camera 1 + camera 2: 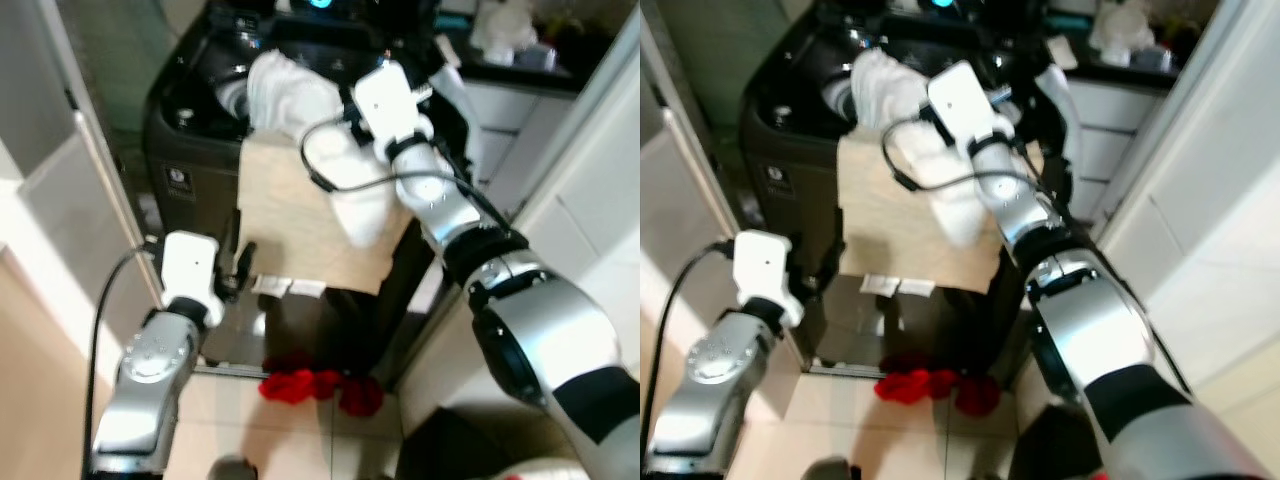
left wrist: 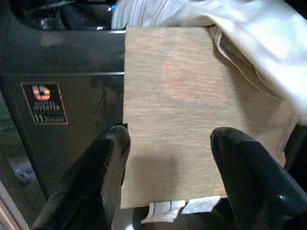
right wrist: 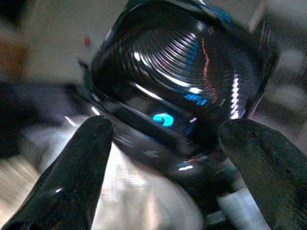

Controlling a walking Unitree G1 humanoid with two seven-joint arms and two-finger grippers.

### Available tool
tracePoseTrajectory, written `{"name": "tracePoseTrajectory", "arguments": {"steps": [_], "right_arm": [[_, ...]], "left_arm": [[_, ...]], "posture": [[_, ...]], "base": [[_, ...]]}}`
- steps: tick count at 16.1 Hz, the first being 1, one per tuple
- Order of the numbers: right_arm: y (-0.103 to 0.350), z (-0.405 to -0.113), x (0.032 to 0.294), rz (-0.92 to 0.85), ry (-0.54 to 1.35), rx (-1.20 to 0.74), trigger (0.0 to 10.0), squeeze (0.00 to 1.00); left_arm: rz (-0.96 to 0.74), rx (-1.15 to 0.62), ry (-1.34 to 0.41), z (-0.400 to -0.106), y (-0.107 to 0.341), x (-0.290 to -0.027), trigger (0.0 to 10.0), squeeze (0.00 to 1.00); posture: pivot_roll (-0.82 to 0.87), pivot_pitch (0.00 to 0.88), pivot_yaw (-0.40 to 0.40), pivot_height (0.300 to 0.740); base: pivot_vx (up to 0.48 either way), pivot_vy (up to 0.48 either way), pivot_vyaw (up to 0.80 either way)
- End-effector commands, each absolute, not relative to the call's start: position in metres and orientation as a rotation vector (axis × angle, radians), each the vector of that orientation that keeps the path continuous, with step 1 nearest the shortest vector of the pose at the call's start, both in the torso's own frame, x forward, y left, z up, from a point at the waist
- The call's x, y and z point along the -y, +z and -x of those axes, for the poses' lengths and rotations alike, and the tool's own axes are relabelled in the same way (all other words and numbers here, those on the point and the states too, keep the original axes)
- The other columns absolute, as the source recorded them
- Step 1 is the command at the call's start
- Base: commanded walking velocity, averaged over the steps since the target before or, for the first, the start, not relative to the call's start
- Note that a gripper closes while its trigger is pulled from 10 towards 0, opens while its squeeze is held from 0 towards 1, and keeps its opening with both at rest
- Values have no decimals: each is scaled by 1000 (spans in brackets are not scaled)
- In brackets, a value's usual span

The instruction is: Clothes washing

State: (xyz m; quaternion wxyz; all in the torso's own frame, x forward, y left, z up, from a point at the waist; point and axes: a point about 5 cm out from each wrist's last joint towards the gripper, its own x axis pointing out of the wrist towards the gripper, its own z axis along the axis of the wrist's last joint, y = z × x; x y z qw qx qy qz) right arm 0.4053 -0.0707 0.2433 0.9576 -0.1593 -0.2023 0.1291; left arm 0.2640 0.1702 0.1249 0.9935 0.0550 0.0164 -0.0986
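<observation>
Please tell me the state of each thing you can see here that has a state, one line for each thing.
Washing machine: top open, a blue light on at the back.
Tan cloth: draped over the machine's front edge, hanging down, tags at the bottom.
White cloth: bunched at the opening, partly on the tan cloth.
Red cloth: crumpled on the floor.
Left claw: open, facing the tan cloth.
Right claw: open, above the white cloth.

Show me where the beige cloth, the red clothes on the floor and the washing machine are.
beige cloth point(image 1: 300, 215), left eye view, middle of the hanging panel.
red clothes point(image 1: 300, 385), left eye view, left clump.
washing machine point(image 1: 190, 180), left eye view, dark front wall.
</observation>
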Motion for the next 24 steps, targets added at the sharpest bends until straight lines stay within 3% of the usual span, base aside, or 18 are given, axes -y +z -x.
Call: {"name": "tracePoseTrajectory", "arguments": {"steps": [1, 3, 7, 10, 13, 17, 24], "right_arm": [[246, -407, 79, 128, 303, 383, 10000, 16], [224, -401, 85, -82, 370, 317, 10000, 0], [177, -371, 103, -128, 393, 304, 10000, 0], [133, -349, 123, -128, 369, 175, 10000, 12], [128, -343, 122, -131, 374, 148, 10000, 20], [119, -338, 118, -125, 402, 92, 10000, 24], [88, -328, 150, -185, 202, -19, 10000, 27]], "left_arm": [[-123, -41, -204, -267, 125, -165, 10000, 0], [-137, -60, -175, -267, 121, -168, 10000, 0], [-140, -63, -157, -270, 120, -165, 10000, 0], [-127, -49, -157, -273, 122, -165, 10000, 0], [-132, -50, -167, -275, 122, -163, 10000, 0], [-137, -30, -153, -278, 124, -163, 10000, 0], [-159, -27, -157, -280, 124, -163, 10000, 0]], "posture": [[92, 0, -92, 740], [82, 0, -91, 740], [51, 0, -79, 740], [32, 0, -65, 740], [24, 0, -55, 740], [26, 0, -58, 740], [23, 0, -44, 740]], "base": [[0, 0, 0], [0, 0, 0], [0, 0, 0], [0, 0, 0], [0, 480, 0], [0, 0, 0], [0, 0, 0]]}}
